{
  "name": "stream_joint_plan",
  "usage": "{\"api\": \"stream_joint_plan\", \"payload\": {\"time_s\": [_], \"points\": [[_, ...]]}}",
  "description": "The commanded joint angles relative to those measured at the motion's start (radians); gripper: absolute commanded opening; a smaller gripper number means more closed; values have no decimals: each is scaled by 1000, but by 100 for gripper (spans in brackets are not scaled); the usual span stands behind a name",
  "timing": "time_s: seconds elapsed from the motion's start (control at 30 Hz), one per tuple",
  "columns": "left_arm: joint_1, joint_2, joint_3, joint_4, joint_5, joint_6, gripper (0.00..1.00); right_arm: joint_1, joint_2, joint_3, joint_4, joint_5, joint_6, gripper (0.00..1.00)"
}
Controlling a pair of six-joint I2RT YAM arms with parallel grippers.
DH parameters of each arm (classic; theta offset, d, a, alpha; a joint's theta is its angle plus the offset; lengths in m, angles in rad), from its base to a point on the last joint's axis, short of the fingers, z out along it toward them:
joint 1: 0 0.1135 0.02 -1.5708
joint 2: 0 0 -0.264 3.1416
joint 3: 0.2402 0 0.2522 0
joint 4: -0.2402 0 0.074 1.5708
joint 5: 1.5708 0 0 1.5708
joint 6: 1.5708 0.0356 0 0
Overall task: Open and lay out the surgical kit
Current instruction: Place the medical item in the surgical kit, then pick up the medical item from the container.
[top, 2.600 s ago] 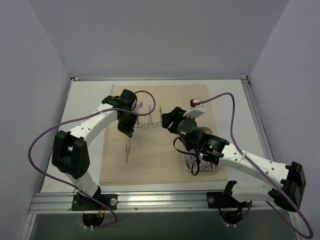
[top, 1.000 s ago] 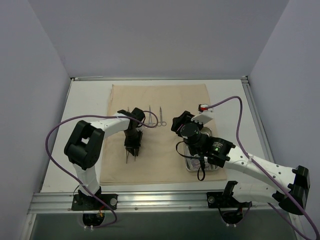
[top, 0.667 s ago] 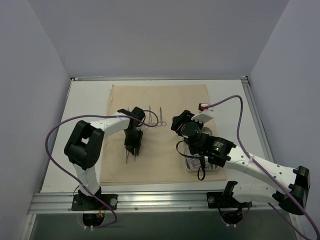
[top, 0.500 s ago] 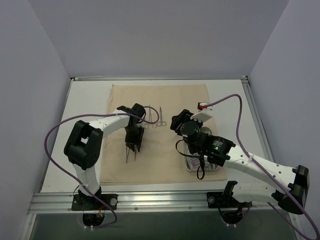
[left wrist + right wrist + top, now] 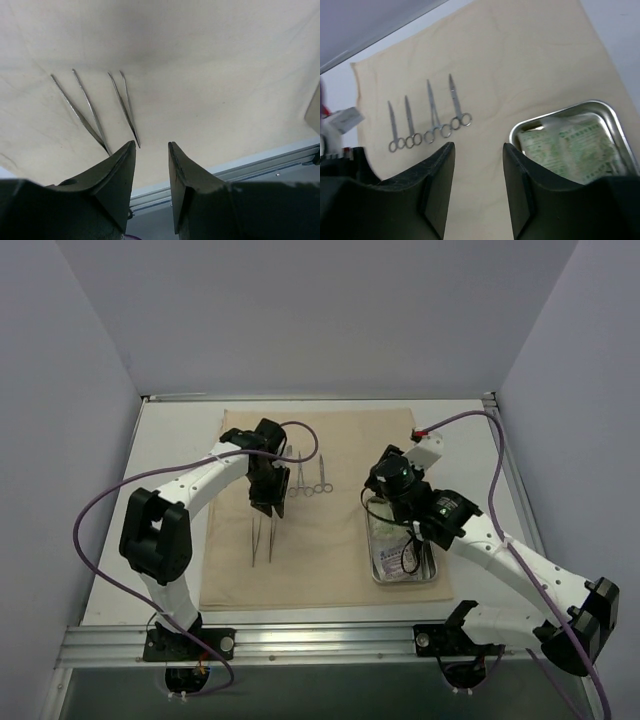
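The beige cloth lies spread flat on the table. Steel ring-handled clamps lie in a row near its far middle, and the right wrist view shows several of them. Two pairs of tweezers lie side by side on the left, also in the left wrist view. The steel tray sits at the cloth's right front with pale packets in it. My left gripper hangs open and empty just behind the tweezers. My right gripper is open and empty between the clamps and the tray.
An aluminium rail runs along the near table edge. Purple cables loop off both arms. Grey walls close in the left, right and back. Bare white tabletop borders the cloth.
My left gripper has lifted and drawn back from the tweezers, which stay on the cloth. My right arm has swung to the right, uncovering more of the tray.
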Motion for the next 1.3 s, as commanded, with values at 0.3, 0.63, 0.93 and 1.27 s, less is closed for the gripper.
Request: {"api": "stream_joint_plan", "payload": {"time_s": [0.3,0.63,0.93,1.27], "points": [[195,-124,31,104,114,237,44,-293,-27,-128,-360,-242,70,25],[246,-226,15,208,34,439,45,-293,102,-286,-354,-219,184,20],[271,-211,26,172,109,444,45,-316,249,-315,-348,-96,201,15],[289,-194,35,153,155,436,45,-338,280,-333,-248,-127,120,16]]}}
